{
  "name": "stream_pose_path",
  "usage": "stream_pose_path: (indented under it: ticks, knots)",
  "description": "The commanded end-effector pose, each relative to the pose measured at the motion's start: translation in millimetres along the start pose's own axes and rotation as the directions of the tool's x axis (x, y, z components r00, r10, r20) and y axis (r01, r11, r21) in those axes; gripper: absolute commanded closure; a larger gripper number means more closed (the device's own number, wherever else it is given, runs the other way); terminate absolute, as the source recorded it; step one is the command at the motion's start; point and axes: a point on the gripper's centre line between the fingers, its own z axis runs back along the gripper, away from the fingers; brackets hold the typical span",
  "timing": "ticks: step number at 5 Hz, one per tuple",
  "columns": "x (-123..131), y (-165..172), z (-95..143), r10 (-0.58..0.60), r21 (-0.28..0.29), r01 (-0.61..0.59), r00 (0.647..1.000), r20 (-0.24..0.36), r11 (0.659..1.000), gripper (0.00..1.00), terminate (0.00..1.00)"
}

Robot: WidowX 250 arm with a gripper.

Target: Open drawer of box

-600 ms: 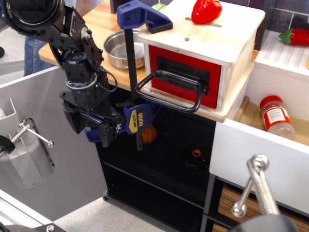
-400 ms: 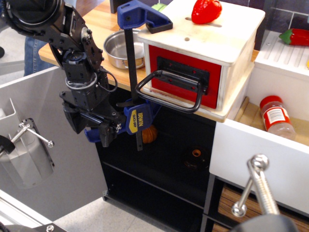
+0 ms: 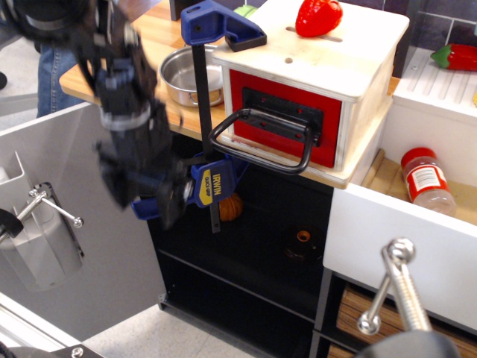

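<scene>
The pale cream box [image 3: 339, 63] stands on the wooden counter with a red toy strawberry [image 3: 318, 16] on its top. Its drawer's red front [image 3: 328, 145] sits flush in the box, so the drawer is shut. The large black loop handle [image 3: 261, 149] hangs forward and down from its black plate. My gripper [image 3: 162, 200] is blurred, below the counter edge and left of the handle, close to the blue clamp's body [image 3: 215, 183]. It is apart from the handle. Its jaws are too blurred to read.
A blue bar clamp [image 3: 220, 22] grips the counter edge just left of the box. A metal pan [image 3: 186, 74] sits behind it. At right, an open white cabinet drawer [image 3: 402, 246] holds a spice jar [image 3: 425, 179]; a red pepper [image 3: 455, 56] lies above.
My arm has started to move: it was sharp and still before and is now motion-blurred, shifted slightly. The box, drawer and clamp have not moved.
</scene>
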Motion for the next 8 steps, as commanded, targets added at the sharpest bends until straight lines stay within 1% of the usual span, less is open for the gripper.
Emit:
stream_pose_path:
  ticks: [1,2,3,4,5,6,8]
  knots:
    - [15,-24,52,0.032,-0.093,-0.024,0.996,0.078,0.995,0.0,0.0]
    - [23,-46,57,0.064,-0.124,-0.055,0.995,0.073,0.991,0.0,0.0]
    - [37,-62,63,0.085,-0.121,-0.071,0.99,0.114,0.99,0.0,0.0]
    - [59,-73,64,0.095,-0.115,-0.076,0.981,0.169,0.99,0.0,0.0]
    - [79,-80,64,0.082,-0.094,-0.065,0.979,0.189,0.993,0.0,0.0]
    - [95,-79,61,0.085,-0.06,-0.076,0.98,0.178,0.995,0.0,0.0]
    - [95,-75,39,0.024,0.003,-0.025,0.981,0.191,1.0,0.0,0.0]
